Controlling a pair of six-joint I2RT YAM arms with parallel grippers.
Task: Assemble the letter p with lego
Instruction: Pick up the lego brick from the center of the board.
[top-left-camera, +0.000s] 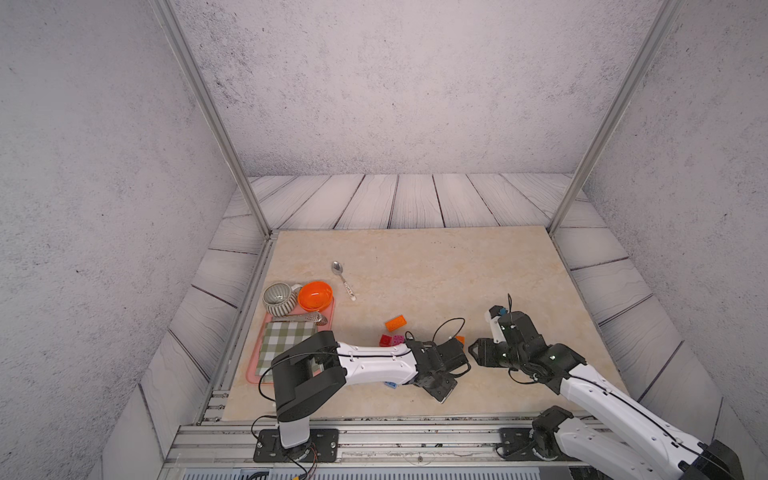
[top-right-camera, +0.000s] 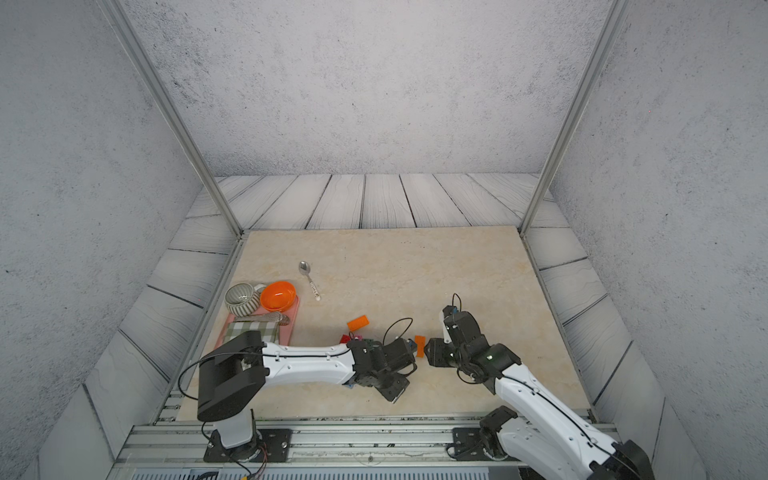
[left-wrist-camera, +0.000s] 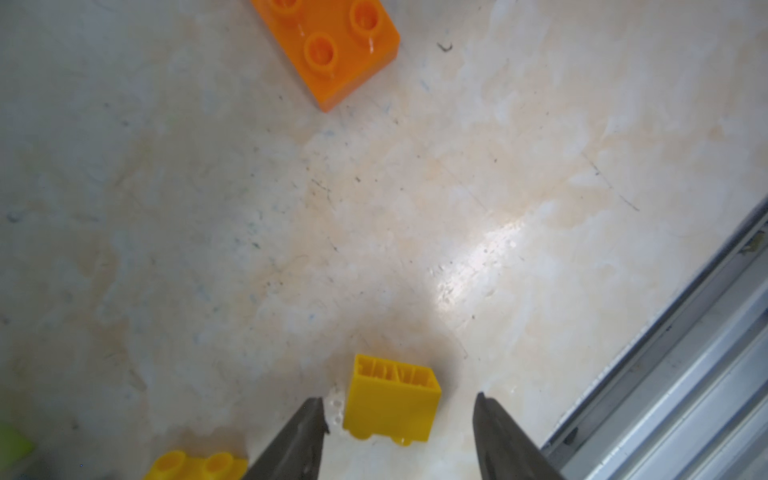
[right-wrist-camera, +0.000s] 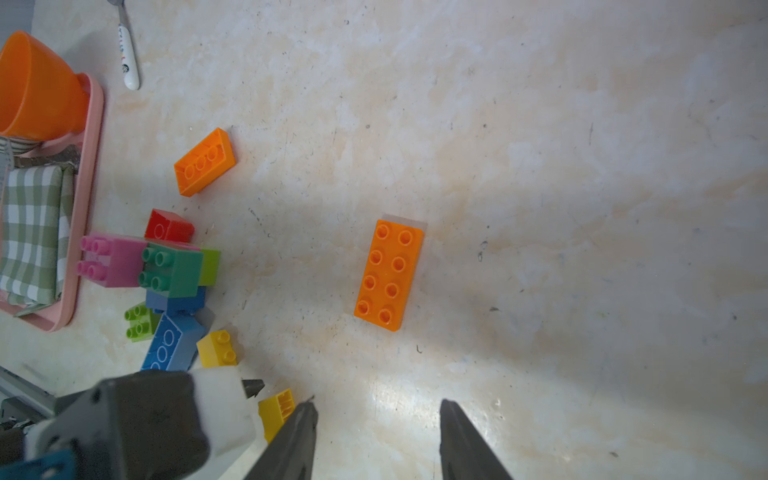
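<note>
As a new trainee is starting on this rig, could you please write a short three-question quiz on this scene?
1. True or false: the left fingers are clamped on the yellow brick lying on its side.
2. What stands on the pink tray? A: orange bowl; B: a bottle; C: a kettle.
3. What do the right fingers hold?
Key: 1 false, gaps show on both sides of the brick; 2 A; 3 nothing, they are open and empty.
</note>
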